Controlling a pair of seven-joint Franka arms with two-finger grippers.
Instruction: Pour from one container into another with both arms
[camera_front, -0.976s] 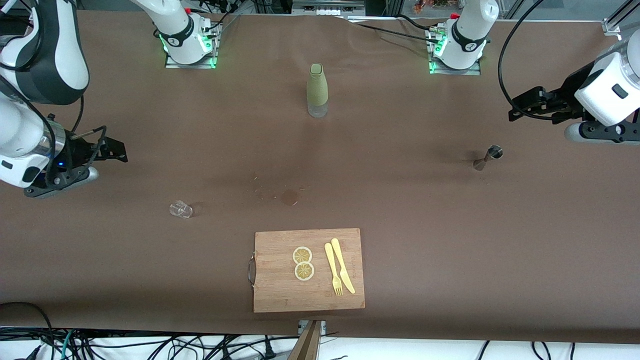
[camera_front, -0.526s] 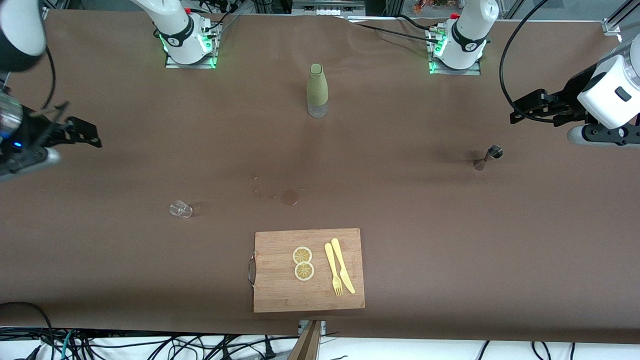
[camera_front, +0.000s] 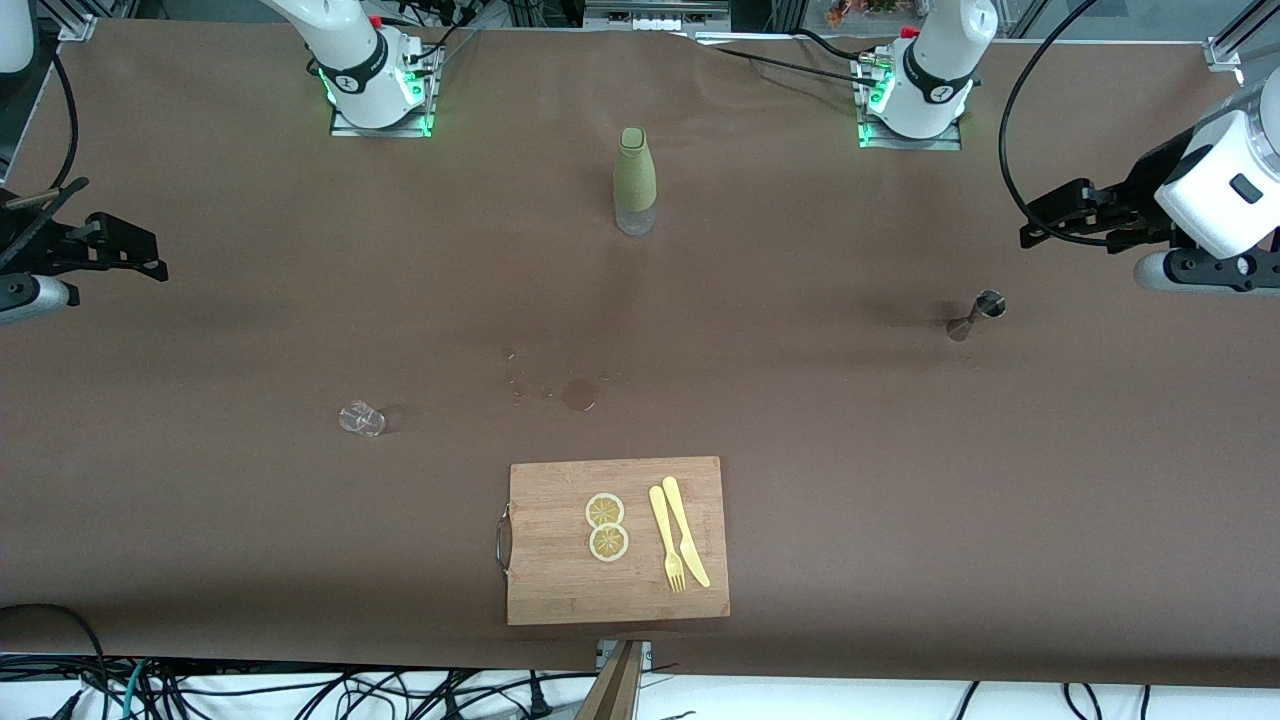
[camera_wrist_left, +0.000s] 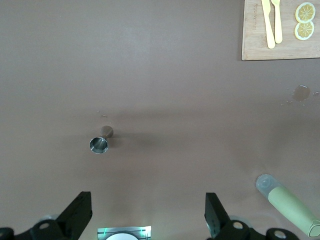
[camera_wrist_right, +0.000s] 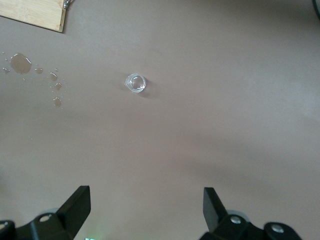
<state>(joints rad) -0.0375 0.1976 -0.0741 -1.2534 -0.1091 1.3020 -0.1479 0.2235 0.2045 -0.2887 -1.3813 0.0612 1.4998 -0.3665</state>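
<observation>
A green bottle (camera_front: 634, 180) with a clear base stands upright mid-table, between the two arm bases; it also shows in the left wrist view (camera_wrist_left: 289, 201). A small metal jigger (camera_front: 975, 315) (camera_wrist_left: 100, 144) stands toward the left arm's end. A small clear glass (camera_front: 361, 418) (camera_wrist_right: 135, 83) sits toward the right arm's end. My left gripper (camera_front: 1035, 222) (camera_wrist_left: 148, 215) hovers open and empty over the table near the jigger. My right gripper (camera_front: 150, 258) (camera_wrist_right: 147, 207) is open and empty over the table's edge at its own end, well away from the glass.
A wooden cutting board (camera_front: 560, 580) with two lemon slices (camera_front: 606, 526), a yellow fork and a knife (camera_front: 685, 543) lies near the front edge. A small wet spill (camera_front: 578, 395) marks the brown cloth mid-table. Cables hang below the front edge.
The right arm has swung outward toward its end of the table, and its gripper has drawn away from the glass. The left arm has barely moved. Bottle, jigger and glass have stayed put.
</observation>
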